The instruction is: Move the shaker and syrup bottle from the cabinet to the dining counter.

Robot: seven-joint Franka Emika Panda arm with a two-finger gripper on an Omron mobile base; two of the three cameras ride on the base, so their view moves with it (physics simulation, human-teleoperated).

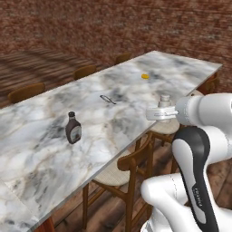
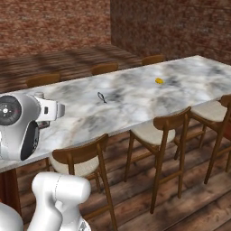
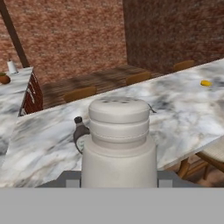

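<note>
My gripper (image 1: 161, 113) is shut on the shaker (image 3: 119, 140), a pale grey-white cylinder that stands upright between the fingers and looms large in the hand view. Its cap (image 1: 164, 99) pokes up above the hand, which hovers at the near edge of the dining counter (image 1: 136, 88), over a stool. The syrup bottle (image 1: 73, 128), dark brown with a light label, stands upright on the marble to the left of the hand. In the hand view the syrup bottle (image 3: 80, 133) peeks out just behind the shaker's left side. The cabinet shows at the left edge of the hand view.
Wooden chairs (image 2: 169, 135) and stools line the near side of the counter, with more chair backs (image 1: 85, 71) along the far side. A small yellow thing (image 1: 145, 76) and a thin dark item (image 1: 108, 99) lie on the marble. A brick wall stands behind.
</note>
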